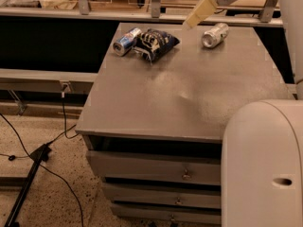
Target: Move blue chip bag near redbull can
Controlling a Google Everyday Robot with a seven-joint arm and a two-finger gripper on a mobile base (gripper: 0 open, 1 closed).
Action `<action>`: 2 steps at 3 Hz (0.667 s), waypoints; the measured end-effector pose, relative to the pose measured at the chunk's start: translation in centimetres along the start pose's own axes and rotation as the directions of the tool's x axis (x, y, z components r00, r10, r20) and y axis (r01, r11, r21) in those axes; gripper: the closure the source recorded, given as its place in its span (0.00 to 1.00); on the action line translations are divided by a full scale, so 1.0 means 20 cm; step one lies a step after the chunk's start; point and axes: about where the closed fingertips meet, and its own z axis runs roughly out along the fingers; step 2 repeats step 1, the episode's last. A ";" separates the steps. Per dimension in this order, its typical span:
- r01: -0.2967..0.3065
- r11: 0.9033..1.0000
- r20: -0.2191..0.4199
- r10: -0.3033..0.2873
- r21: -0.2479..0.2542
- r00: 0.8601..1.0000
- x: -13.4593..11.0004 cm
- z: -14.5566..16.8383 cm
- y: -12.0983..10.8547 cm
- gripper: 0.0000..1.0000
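The blue chip bag [157, 43], dark navy with white lettering, lies on the far left part of the grey table top [189, 93]. The redbull can [126, 41], blue and silver, lies on its side just left of the bag, close to it or touching it. My gripper [195, 17] hangs in the air above the table's far edge, to the right of the bag and apart from it. It holds nothing.
A plain silver can [214, 34] lies on its side at the far right of the table. Drawers [156, 171] sit under the table top. A shelf rail [94, 13] runs behind it. Cables [52, 141] lie on the floor at left. My white arm body [262, 164] fills the lower right.
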 end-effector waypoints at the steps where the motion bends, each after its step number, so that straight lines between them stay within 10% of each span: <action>1: 0.000 1.000 0.000 0.000 0.000 1.000 0.00 0.00 0.00 0.00; 2: 0.000 1.000 0.000 0.000 0.000 1.000 0.00 0.00 0.00 0.00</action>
